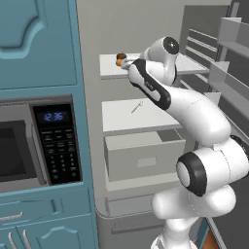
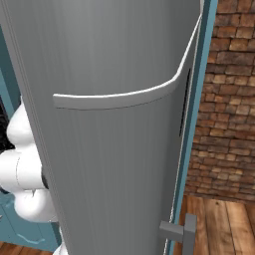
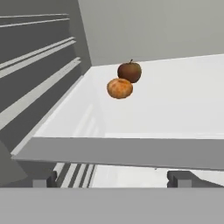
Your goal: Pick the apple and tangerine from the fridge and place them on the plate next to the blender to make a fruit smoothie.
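Shelving fills the space ahead of the gripper (image 3: 113,178): a pale, flat fridge shelf (image 3: 175,105) runs away from the two dark fingertips, its grey front edge crossing just above them. The jaws stand wide apart with nothing between them. Beyond that edge, a little right of the gripper's line and well clear of it, the tangerine (image 3: 120,88) and the apple (image 3: 129,71) sit on the shelf, touching or nearly so, the apple behind and slightly right of the tangerine. Ribbed grey wall closes the shelf off on the left as the hand sees it, and a plain grey back wall rises behind the fruit.

From the left of the base, the white arm reaches up into the open fridge (image 1: 146,160) at the upper shelf, where a bit of the apple (image 1: 120,56) and tangerine (image 1: 119,62) peeks past the wrist. Below are a second pale shelf and a boxy grey drawer (image 1: 141,158). Left of the fridge stands a teal cabinet (image 1: 39,44) holding a microwave (image 1: 34,146). On the other side, the grey fridge door (image 2: 114,124) with its curved handle stands close, with a brick wall (image 2: 229,99) and wooden floor (image 2: 219,224) past it.
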Controlling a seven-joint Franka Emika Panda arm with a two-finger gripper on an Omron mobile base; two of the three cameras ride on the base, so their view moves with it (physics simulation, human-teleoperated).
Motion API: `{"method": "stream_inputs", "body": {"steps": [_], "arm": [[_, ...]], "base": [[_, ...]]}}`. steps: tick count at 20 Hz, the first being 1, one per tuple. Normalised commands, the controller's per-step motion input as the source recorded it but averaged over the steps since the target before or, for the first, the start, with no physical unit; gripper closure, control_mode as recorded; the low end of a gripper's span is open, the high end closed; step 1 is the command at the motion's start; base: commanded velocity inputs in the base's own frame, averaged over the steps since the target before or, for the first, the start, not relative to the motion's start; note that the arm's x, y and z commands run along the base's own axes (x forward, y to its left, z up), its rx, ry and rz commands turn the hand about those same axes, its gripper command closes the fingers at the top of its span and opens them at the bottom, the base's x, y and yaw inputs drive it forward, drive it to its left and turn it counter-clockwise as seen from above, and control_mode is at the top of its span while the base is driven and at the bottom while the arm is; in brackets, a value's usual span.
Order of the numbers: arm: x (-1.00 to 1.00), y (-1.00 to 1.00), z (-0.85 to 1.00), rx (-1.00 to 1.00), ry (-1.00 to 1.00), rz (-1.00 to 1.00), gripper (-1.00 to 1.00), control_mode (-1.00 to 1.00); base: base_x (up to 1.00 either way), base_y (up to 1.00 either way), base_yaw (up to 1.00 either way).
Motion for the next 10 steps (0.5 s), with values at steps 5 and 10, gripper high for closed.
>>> {"method": "stream_inputs", "body": {"steps": [5, 10], "arm": [[0.58, 0.13, -0.08, -0.01, 0.05, 0.00, -1.00, -1.00], [0.43, 0.09, -0.16, -0.01, 0.09, 0.00, -1.00, -1.00]], "base": [[0.00, 0.00, 0.00], [0.00, 0.00, 0.00]]}}
